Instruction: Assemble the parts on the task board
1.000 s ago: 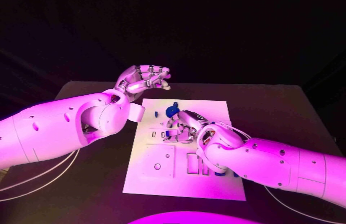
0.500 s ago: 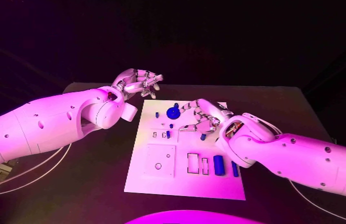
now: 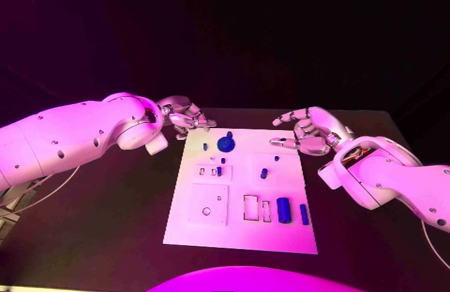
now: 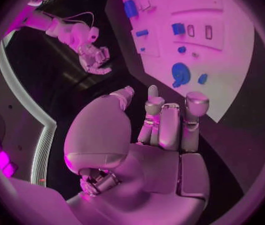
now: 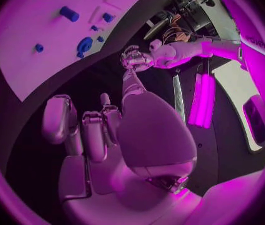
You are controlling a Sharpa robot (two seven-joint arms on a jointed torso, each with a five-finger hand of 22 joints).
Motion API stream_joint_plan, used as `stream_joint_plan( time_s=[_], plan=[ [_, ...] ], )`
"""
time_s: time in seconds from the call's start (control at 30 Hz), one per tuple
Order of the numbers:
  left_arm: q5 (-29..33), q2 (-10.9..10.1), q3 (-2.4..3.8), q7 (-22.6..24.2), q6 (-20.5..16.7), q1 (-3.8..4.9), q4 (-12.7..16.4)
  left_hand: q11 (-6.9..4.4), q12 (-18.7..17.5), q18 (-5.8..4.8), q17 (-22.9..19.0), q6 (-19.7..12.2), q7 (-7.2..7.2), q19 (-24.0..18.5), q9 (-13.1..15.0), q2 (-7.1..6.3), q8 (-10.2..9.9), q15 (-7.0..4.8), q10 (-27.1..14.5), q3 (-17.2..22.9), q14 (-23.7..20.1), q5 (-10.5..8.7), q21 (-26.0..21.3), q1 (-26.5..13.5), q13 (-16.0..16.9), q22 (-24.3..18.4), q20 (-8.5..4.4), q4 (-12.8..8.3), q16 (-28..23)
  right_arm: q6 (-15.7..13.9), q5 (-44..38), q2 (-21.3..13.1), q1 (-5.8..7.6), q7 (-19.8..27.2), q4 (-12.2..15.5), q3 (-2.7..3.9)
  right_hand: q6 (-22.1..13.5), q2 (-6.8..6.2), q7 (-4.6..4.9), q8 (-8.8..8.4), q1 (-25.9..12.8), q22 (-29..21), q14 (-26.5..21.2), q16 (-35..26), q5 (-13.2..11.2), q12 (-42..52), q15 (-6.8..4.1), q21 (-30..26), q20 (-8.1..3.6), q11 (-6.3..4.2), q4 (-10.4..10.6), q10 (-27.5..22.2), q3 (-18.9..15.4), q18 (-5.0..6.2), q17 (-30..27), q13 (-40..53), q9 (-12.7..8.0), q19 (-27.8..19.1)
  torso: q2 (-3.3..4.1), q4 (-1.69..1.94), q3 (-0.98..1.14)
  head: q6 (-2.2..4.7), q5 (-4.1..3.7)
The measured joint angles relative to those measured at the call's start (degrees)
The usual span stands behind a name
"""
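Black table (image 3: 112, 194); I see the task board (image 3: 239, 230) lying flat mid-table, blue parts (image 3: 225, 144) scattered on it; my left hand (image 3: 185, 118) hovers off its far left corner, fingers loosely curled, empty; right hand (image 3: 307, 132) off far right corner, likewise empty.

Overhead head camera, two wrist fisheyes
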Motion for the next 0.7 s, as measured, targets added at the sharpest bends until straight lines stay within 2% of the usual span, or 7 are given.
stream_joint_plan(
  time_s=[0.07, 0.2, 0.37, 0.43, 0.57, 0.63, 0.7],
  plan=[
    [-2.6, 0.6, -0.38, -3.0, 1.7, 0.27, 0.5, -0.07, 0.0, 0.00, 0.0, 0.2, -0.20, 0.0, 0.4, 0.00, 0.2, 0.00, 0.1, 0.0, 0.0, 0.00, 0.0, 0.0, 0.0, 0.0, 0.00, 0.0, 0.0, -0.7, 3.4, -0.8, 0.20, 1.1, -0.7, 0.02, 0.0, 0.58, -0.01, -0.13, 0.6, -3.5, -0.1, -1.9, 2.1, -4.3, 0.10, -5.0, -0.05, 0.03, 0.0, -3.8, 0.3, 1.58, 0.0, -2.4, 0.0, -3.0, -0.09, 0.00, 0.03, -0.10, 0.03],
    [-6.5, 1.5, -0.73, -7.5, 3.4, 0.67, 1.4, -0.10, -1.1, 0.01, 0.3, -0.2, -0.60, -0.6, 1.0, -0.31, 0.7, -0.23, -0.8, -0.3, 0.2, 0.00, -0.4, -0.3, -1.7, -1.0, -0.01, 0.0, 0.0, -2.6, 9.3, -1.7, 0.52, 2.9, -2.6, 0.10, -0.2, 0.58, 0.21, -0.34, 0.7, -7.1, -0.1, -3.4, 4.4, -8.0, 0.09, -10.5, 0.08, 0.17, 0.0, -7.3, 0.3, 1.79, 0.0, -5.8, 0.0, -6.0, -0.18, 0.04, 0.04, -0.21, 0.10],
    [-9.7, 2.4, -1.43, -11.4, 5.2, 0.99, 1.3, -0.10, -1.1, 0.01, 0.5, -0.2, -0.60, -0.6, 1.9, 0.00, 1.4, -0.14, -0.8, -1.1, 0.5, 0.00, 0.0, -2.0, -1.3, -0.4, -0.01, 0.1, 0.2, -4.5, 15.3, -2.0, 0.92, 4.6, -4.4, 0.14, -0.2, 0.36, 0.21, -0.33, 0.9, -7.9, -0.1, -3.7, 4.7, -8.8, 0.09, -11.7, 0.08, 0.21, 0.0, -8.1, 0.3, 1.83, 0.0, -6.7, 0.0, -6.7, -0.24, 0.08, 0.08, -0.43, 0.27],
    [-10.6, 2.9, -1.67, -12.6, 6.2, 1.11, 1.1, -0.10, -1.1, 0.01, 0.5, -0.4, -0.81, -0.5, 2.2, 0.17, 1.7, -0.21, -0.8, -1.4, 0.6, 0.00, 0.0, -2.6, -1.1, -0.3, -0.15, 0.1, 0.2, -5.0, 17.3, -2.0, 1.05, 5.3, -5.1, 0.15, -0.3, 0.61, 0.30, -0.34, 1.1, -9.2, -0.1, -4.5, 5.0, -10.2, 0.09, -13.7, 0.19, 0.29, 0.0, -9.4, 0.3, 2.85, -0.8, -8.3, 0.0, -8.0, -0.24, 0.07, 0.11, -0.48, 0.29],
    [-11.7, 4.0, -2.11, -14.1, 7.7, 1.22, 0.8, -0.10, -1.1, 0.01, 0.5, -0.4, -0.85, -0.4, 2.8, 0.08, 2.1, -0.22, -0.8, -2.5, 0.6, 0.00, 0.0, -3.8, -1.1, -0.1, -0.23, 0.1, 0.2, -5.7, 20.1, -1.8, 1.26, 6.4, -6.2, 0.15, -1.0, 1.08, -0.11, 0.90, 1.7, -17.2, -2.8, -11.0, 5.8, -21.8, 0.31, -25.6, 0.12, 0.44, 0.1, -17.2, 1.2, 4.61, -10.3, -20.5, 0.4, -14.3, -0.15, 0.05, 0.09, -0.54, 0.30],
    [-12.1, 4.7, -2.40, -14.7, 8.7, 1.22, 0.5, -0.10, -1.1, 0.01, 0.1, -0.8, -0.89, -0.4, 3.0, 0.54, 2.1, -0.22, -0.8, -2.8, 0.6, 0.00, 0.0, -4.3, -1.6, -0.5, -0.23, 0.1, 0.2, -6.1, 21.7, -1.7, 1.33, 7.2, -6.7, 0.15, -1.1, 0.78, -0.06, 1.74, 2.5, -22.4, -6.8, -21.5, 7.3, -31.2, -0.17, -32.8, -0.23, 0.59, 0.1, -19.6, 2.2, 5.78, -22.7, -30.3, 0.7, -16.4, -0.12, 0.05, 0.08, -0.69, 0.33],
    [-12.5, 5.2, -2.52, -15.3, 9.5, 1.22, 0.4, -0.29, -1.3, 0.01, 0.0, -1.0, -0.72, -0.4, 3.2, 0.65, 2.1, -0.22, -1.0, -3.1, 0.6, 0.00, 0.0, -4.8, -1.8, -0.8, -0.22, 0.1, 0.0, -6.4, 23.3, -1.5, 1.44, 8.1, -7.1, 0.15, -1.1, 0.89, -0.06, 2.12, 2.8, -24.7, -10.6, -30.9, 8.0, -35.2, -0.11, -36.0, -0.21, 0.67, 0.0, -20.5, 3.0, 5.78, -32.6, -34.3, 0.9, -17.2, -0.12, 0.02, 0.04, -0.84, 0.38]
  ],
)
